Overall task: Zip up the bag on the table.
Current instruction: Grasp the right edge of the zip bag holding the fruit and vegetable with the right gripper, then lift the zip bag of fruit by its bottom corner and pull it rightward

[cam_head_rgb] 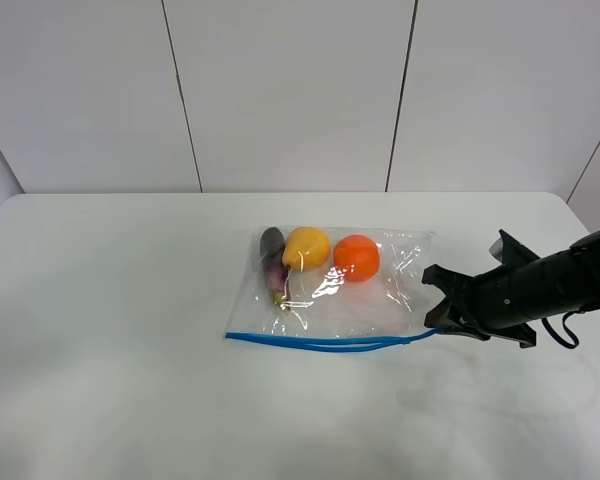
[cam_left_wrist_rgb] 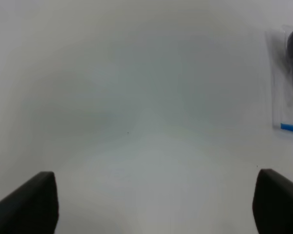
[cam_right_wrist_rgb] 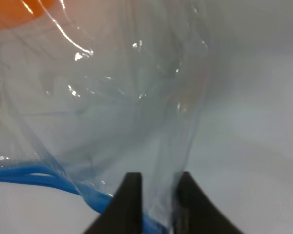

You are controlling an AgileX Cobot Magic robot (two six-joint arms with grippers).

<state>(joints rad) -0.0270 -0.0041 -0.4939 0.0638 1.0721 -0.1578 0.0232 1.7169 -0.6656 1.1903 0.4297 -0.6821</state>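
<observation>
The bag (cam_head_rgb: 330, 295) lies flat near the middle of the white desk (cam_head_rgb: 110, 330), a little towards the right arm's side; through the clear film show a purple eggplant (cam_head_rgb: 273, 262), a yellow pear (cam_head_rgb: 307, 247) and an orange (cam_head_rgb: 357, 257), side by side along the far edge, the pear touching the eggplant; the blue zip strip (cam_head_rgb: 320, 343) runs along the near edge, and over part of its length it shows as two separate blue lines; the right tool (cam_right_wrist_rgb: 158, 175) is at the strip's end on the right arm's side, its fingers (cam_right_wrist_rgb: 132, 195) narrow with the crinkled film and the blue strip pinched between them, so it holds that corner of the bag; the left tool (cam_left_wrist_rgb: 156, 173) hangs over bare desk well apart from the bag, its fingers spread wide with nothing between them; its wrist view catches only one blurred corner of the bag at the picture's edge
</observation>
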